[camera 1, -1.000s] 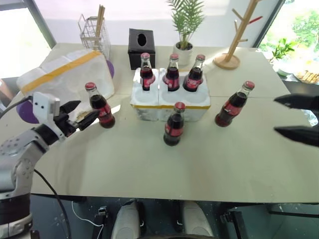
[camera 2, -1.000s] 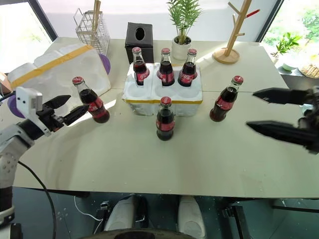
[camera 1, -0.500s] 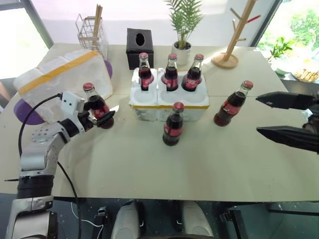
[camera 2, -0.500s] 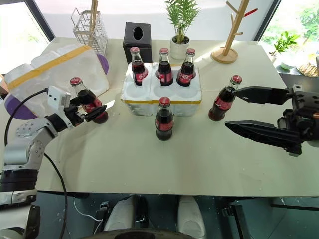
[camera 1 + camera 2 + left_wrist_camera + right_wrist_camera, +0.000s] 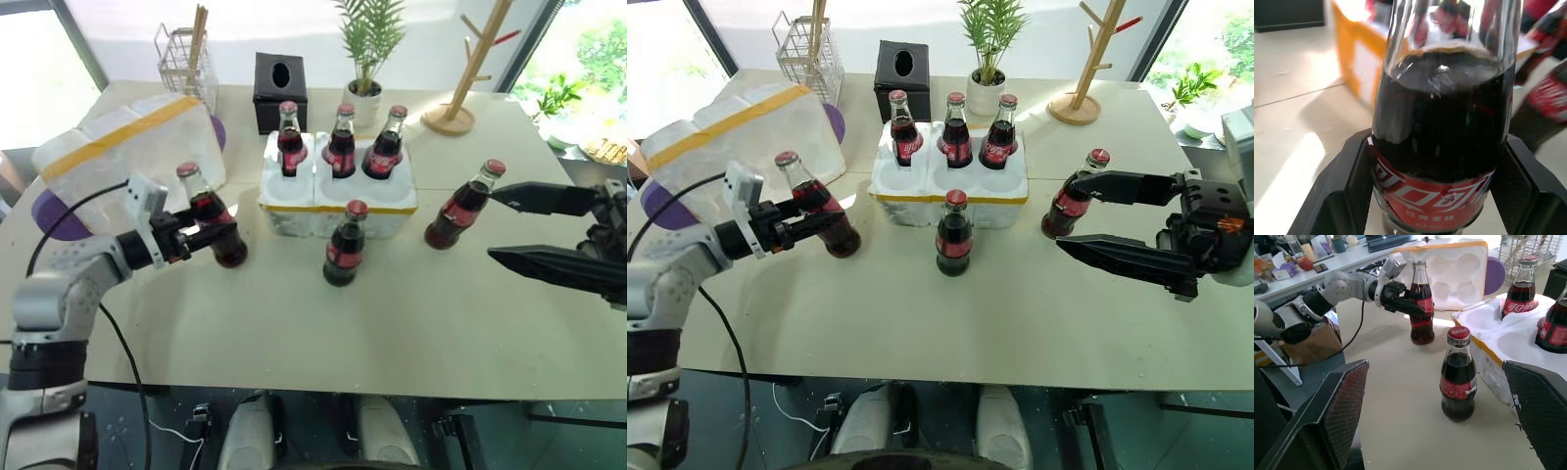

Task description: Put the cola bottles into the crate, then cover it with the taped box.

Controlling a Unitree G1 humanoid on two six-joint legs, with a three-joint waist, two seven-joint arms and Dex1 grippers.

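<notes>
I took the crate point(image 5: 337, 186) as my landmark: it sat mid-table with three cola bottles point(image 5: 341, 143) standing in its far row of holes, while the three near holes lay bare. A fourth bottle point(image 5: 343, 245) stood upright on the table just in front of the crate's near edge, and a fifth bottle point(image 5: 463, 206) stood off the crate's right end, leaning in my view. In front of the crate the table point(image 5: 392, 333) ran open to its near edge (the widest free room I had). The taped box point(image 5: 127, 147) lay off the crate's left end, tipped so its round hollows faced the crate. My left gripper point(image 5: 208, 237) reached level from the left, toward the crate's left front corner, with its black fingers point(image 5: 1347, 191) clamped on the red label of the sixth bottle point(image 5: 214, 217), one on either side; that bottle tilted, cap away from the crate, base at or just off the table, I could not tell which. My right gripper point(image 5: 1087, 213) stretched in level from the right, fingers spread wide and grasping nothing, its upper tip at the fifth bottle's neck in my view and its lower tip near the bottle's base.
</notes>
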